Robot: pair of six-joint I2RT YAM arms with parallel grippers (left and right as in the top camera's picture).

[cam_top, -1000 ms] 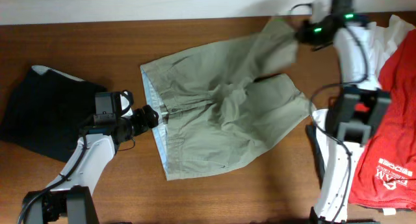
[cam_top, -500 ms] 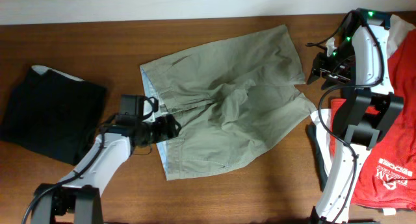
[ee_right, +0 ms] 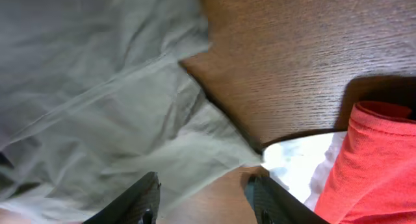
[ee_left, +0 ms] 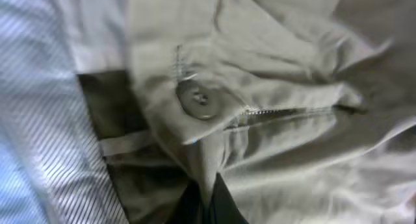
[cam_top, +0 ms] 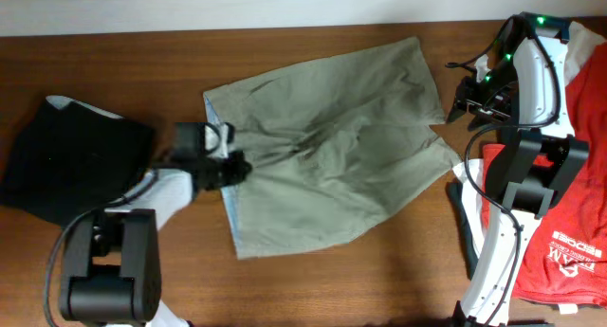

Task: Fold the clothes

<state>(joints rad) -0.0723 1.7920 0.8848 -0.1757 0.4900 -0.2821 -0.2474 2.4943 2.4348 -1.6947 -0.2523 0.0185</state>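
- Shorts [cam_top: 332, 175], khaki-beige cloth, lie spread flat.
- Your left gripper [cam_top: 237, 166] pinches their waistband fly; a thin fold could slip under pull.
- Your right gripper [ee_right: 205, 201] hangs released beside their leg hem, so that leg may drag.

Ahead of the right gripper [ee_right: 205, 198], its jaws apart, a wedge of bare brown wooden surface [ee_right: 279, 62] lies free. It is walled by the large khaki-beige cloth shorts [ee_right: 97, 120] on one side and the red T-shirt [ee_right: 383, 159] beside a white garment [ee_right: 299, 162] on the other. Behind the left gripper [cam_top: 230, 168], open wood runs to the black cloth garment [cam_top: 76, 161].
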